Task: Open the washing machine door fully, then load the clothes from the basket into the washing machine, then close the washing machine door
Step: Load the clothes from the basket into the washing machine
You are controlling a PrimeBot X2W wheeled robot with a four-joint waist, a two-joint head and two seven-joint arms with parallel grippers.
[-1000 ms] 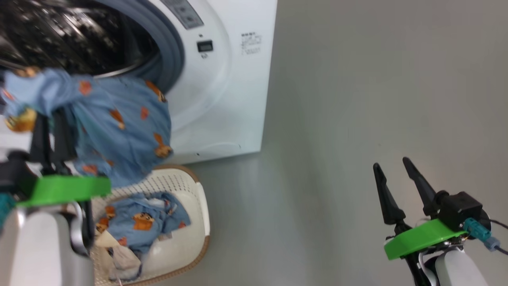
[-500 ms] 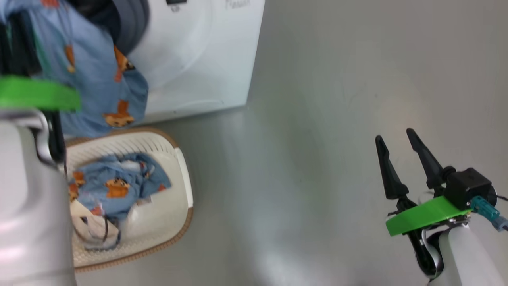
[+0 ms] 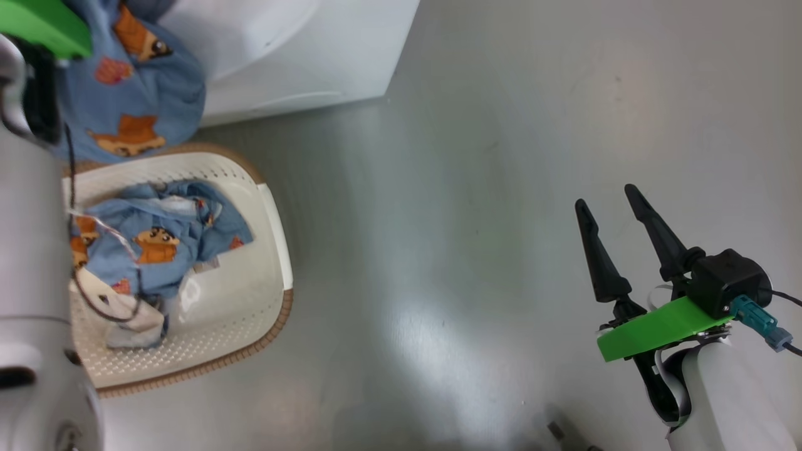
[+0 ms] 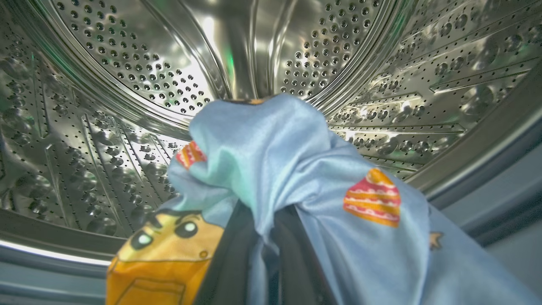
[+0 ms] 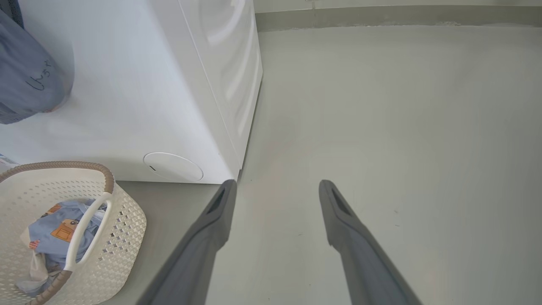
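My left gripper (image 4: pixel 264 237) is shut on a light blue garment (image 4: pixel 288 161) with orange cartoon prints, held at the mouth of the washing machine's steel drum (image 4: pixel 127 84). The garment's lower part (image 3: pixel 131 94) hangs in front of the white washing machine (image 3: pixel 301 62), above the basket (image 3: pixel 276 250). More blue clothes (image 3: pixel 163 238) and a cream piece lie in the basket (image 5: pixel 123 220). My right gripper (image 3: pixel 611 200) hangs open and empty over the floor, far right of the basket. The washing machine door is out of view.
Grey floor (image 3: pixel 470 219) spreads to the right of the machine and basket. My pale left forearm (image 3: pixel 31 263) covers the basket's left side. A round filter cap (image 5: pixel 172 166) sits low on the machine's front, near its corner.
The head camera has tilted down, so the machine slid up the picture. My left gripper has carried the blue garment lower and forward, towards the drum. My right gripper stays open.
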